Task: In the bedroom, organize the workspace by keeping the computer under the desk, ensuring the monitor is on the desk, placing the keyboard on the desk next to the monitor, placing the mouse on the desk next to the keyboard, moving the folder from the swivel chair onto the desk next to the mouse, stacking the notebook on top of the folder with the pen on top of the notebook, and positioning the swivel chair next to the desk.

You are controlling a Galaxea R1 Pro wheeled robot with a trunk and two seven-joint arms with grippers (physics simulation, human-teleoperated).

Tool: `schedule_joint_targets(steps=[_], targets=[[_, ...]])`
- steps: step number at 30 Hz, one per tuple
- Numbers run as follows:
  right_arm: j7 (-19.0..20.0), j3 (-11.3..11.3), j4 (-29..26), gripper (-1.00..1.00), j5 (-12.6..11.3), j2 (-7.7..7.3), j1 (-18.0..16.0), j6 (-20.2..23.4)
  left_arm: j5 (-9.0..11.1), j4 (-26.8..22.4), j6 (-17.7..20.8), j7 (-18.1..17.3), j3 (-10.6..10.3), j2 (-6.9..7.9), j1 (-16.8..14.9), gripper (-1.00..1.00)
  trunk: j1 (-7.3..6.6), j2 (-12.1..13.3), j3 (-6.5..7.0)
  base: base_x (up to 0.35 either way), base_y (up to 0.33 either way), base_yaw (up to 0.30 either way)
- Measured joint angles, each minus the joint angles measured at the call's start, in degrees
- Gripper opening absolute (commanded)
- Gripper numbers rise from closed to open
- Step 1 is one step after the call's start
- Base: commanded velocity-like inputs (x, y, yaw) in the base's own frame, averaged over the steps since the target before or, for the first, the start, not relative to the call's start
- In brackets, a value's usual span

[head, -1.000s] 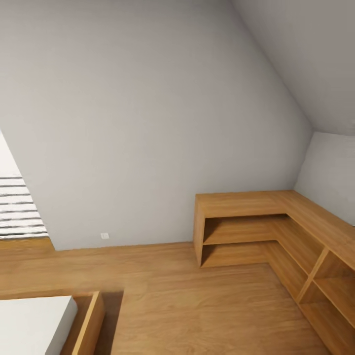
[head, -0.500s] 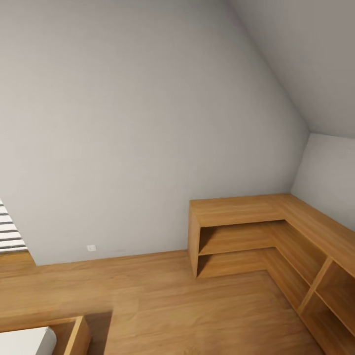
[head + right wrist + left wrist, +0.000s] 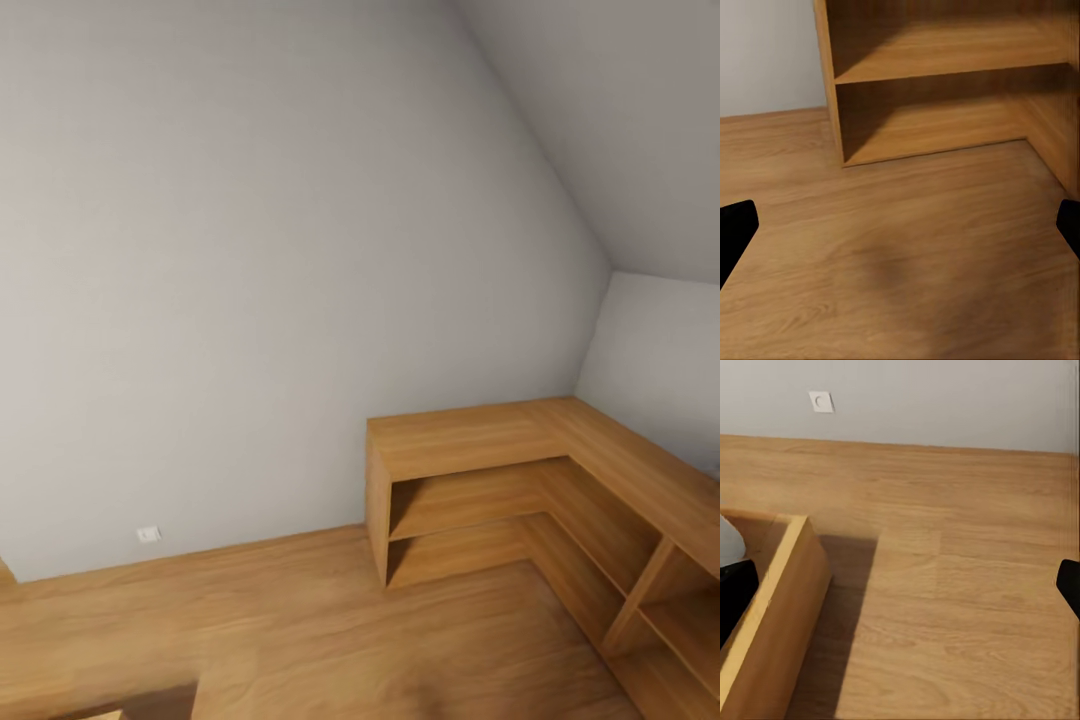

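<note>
Facing L-shaped wooden shelf unit (image 3: 480, 440) in corner; both jaws spread wide, holding nothing.

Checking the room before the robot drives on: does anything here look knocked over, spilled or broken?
Nothing stands out. The wooden corner shelf stands square against the wall with bare shelves, the wood floor shows no spill, and the wall socket sits straight.

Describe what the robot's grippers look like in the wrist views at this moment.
Little of them is visible. In the right wrist view, the right gripper appears as two plain black fingertips at the picture's opposite edges. In the left wrist view, the left gripper likewise shows black fingertips at the edges. No cables or markings are visible.
</note>
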Motion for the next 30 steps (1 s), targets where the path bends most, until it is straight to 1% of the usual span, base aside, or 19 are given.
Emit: schedule_joint_targets(steps=[14,24,30], targets=[[0.06,0.13,0.07,1.00,0.01,0.06,0.00,0.00,-0.03,0.00,0.00,0.00,0.00,0.15,0.00,1.00,0.00,0.01,-0.06,0.328,0.003,-0.267],[0.09,0.17,0.07,1.00,0.00,0.08,0.01,0.07,-0.03,0.00,0.00,0.05,0.01,0.21,0.01,1.00,0.00,0.03,-0.33,0.325,0.065,-0.266],[0.09,0.18,0.08,1.00,0.01,0.09,0.02,0.05,-0.02,0.00,0.00,0.03,0.01,0.26,0.01,1.00,0.02,0.04,-0.53,0.124,0.027,-0.265]])
